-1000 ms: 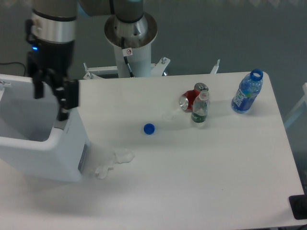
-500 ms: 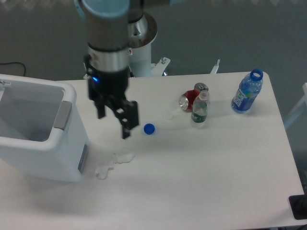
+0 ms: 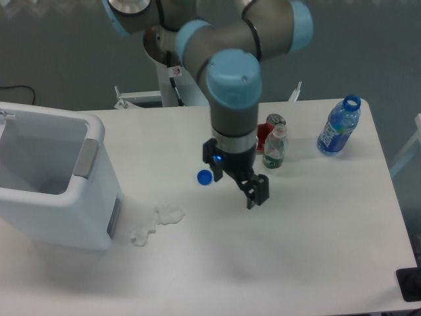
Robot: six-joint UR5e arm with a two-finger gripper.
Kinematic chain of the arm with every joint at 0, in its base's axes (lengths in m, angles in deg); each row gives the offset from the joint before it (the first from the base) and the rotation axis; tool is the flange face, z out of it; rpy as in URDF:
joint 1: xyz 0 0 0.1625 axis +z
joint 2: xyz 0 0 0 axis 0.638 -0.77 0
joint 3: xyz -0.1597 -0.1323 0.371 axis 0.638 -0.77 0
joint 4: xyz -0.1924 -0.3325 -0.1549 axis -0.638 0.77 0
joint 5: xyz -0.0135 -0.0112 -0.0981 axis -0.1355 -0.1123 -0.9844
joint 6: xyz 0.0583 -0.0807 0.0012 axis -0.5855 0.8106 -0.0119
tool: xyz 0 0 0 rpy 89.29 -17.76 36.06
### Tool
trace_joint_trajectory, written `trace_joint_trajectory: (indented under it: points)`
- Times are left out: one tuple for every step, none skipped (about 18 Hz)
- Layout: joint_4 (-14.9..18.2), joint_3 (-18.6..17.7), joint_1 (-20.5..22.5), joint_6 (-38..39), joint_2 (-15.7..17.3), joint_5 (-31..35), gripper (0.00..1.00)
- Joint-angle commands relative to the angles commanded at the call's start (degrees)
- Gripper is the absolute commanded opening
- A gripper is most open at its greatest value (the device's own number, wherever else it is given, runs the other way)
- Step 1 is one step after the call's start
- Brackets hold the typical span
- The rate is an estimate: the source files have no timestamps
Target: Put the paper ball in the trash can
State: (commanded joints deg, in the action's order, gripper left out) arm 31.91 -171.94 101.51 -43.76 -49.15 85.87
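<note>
The paper ball is hidden; the arm's wrist covers the spot right of the blue cap [image 3: 204, 176]. My gripper [image 3: 237, 182] hangs well above the middle of the table, just right of the cap. Its two dark fingers [image 3: 256, 191] stand apart, so it is open with nothing between them. The white trash can [image 3: 62, 220] stands at the table's left edge, open at the top and far left of the gripper.
Larger flat white crumpled scraps [image 3: 158, 220] lie beside the trash can's front right corner. A red can [image 3: 274, 121], a small green bottle [image 3: 274, 150] and a blue bottle [image 3: 339, 128] stand at the back right.
The arm has swung from above the trash can rightward across the table. It now stands past the blue cap, over the place where the small white wad lay.
</note>
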Motion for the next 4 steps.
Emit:
trace_joint_trajectory:
  points:
    - [0.00, 0.00, -0.17, 0.09, -0.53, 0.00, 1.00]
    - [-0.17, 0.09, -0.18, 0.00, -0.88, -0.17, 1.00]
    - [-0.26, 0.09, -0.26, 0.09, -0.97, -0.18, 1.00]
    - [-0.26, 0.00, -0.35, 0.52, -1.32, -0.26, 1.00]
